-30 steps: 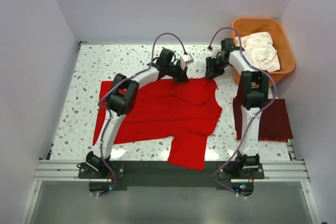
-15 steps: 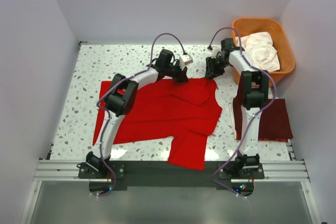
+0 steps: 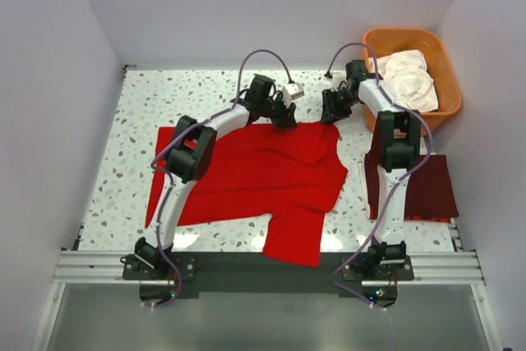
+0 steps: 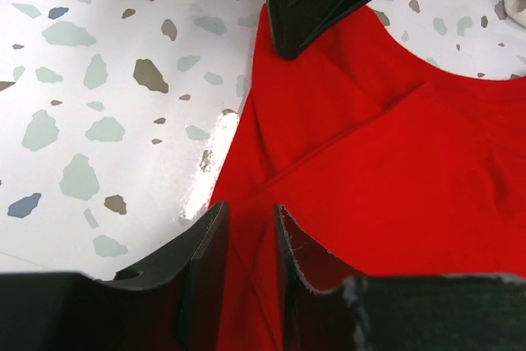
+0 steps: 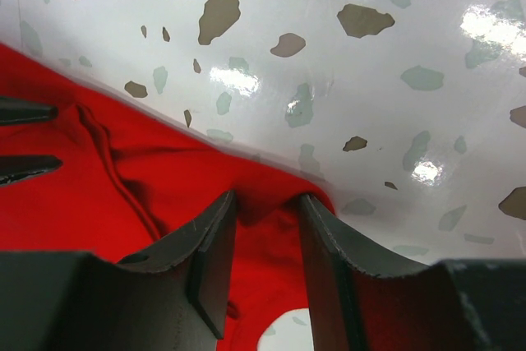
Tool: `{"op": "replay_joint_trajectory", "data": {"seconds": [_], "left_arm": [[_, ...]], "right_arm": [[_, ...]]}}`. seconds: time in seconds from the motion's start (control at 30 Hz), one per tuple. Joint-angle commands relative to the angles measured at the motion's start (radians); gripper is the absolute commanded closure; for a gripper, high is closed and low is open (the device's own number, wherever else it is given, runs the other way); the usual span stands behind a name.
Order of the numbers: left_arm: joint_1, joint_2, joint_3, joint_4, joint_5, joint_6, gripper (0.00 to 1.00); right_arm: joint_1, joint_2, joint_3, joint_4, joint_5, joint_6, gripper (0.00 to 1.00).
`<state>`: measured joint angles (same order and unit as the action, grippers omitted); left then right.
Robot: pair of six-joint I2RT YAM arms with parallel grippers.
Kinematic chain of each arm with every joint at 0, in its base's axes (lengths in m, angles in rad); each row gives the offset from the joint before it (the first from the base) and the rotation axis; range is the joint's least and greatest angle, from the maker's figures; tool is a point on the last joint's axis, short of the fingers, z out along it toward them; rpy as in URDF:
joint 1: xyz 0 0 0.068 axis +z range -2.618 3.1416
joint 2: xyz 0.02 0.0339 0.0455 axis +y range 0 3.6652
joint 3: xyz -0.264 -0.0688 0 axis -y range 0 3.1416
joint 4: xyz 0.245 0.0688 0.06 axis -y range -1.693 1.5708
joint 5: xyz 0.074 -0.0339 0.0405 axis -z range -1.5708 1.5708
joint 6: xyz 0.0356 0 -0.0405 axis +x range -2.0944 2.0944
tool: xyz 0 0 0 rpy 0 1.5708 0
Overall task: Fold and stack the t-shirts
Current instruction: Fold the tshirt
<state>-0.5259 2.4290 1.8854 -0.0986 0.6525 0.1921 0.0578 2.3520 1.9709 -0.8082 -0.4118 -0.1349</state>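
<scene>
On the speckled table (image 3: 140, 113) the red t-shirt (image 3: 271, 174) is laid flat for folding; its far edge is between the open fingers of the right gripper (image 5: 265, 228), while the left gripper (image 4: 251, 240) is set narrowly apart over the cloth.

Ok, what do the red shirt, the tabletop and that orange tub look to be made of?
Red shirt: soft matte woven or knit cloth; it creases and folds, with stitched seams in the wrist views. Tabletop: glossy white terrazzo-look surface, speckled grey and brown, with lamp glare; stone or laminate, can't tell. Orange tub: apparently smooth rigid plastic, with a thin rolled rim and uniform colour.
</scene>
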Motion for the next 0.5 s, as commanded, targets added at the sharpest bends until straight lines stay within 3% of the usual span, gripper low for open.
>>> {"op": "replay_joint_trajectory", "data": {"seconds": [0.0,0.17,0.37,0.47], "left_arm": [[-0.02,0.018,0.041,-0.013,0.022,0.001,0.67],[-0.028,0.036,0.064,-0.029,0.013,0.003,0.67],[-0.028,0.038,0.066,-0.026,-0.02,-0.005,0.55],[-0.026,0.022,0.066,-0.018,-0.024,-0.014,0.55]], "right_arm": [[-0.006,0.006,0.022,-0.008,-0.016,-0.017,0.6],[-0.006,0.006,0.022,-0.009,-0.016,-0.023,0.59],[-0.006,0.009,0.017,-0.009,-0.019,-0.028,0.59],[-0.006,0.009,0.016,-0.009,-0.021,-0.028,0.59]]}}
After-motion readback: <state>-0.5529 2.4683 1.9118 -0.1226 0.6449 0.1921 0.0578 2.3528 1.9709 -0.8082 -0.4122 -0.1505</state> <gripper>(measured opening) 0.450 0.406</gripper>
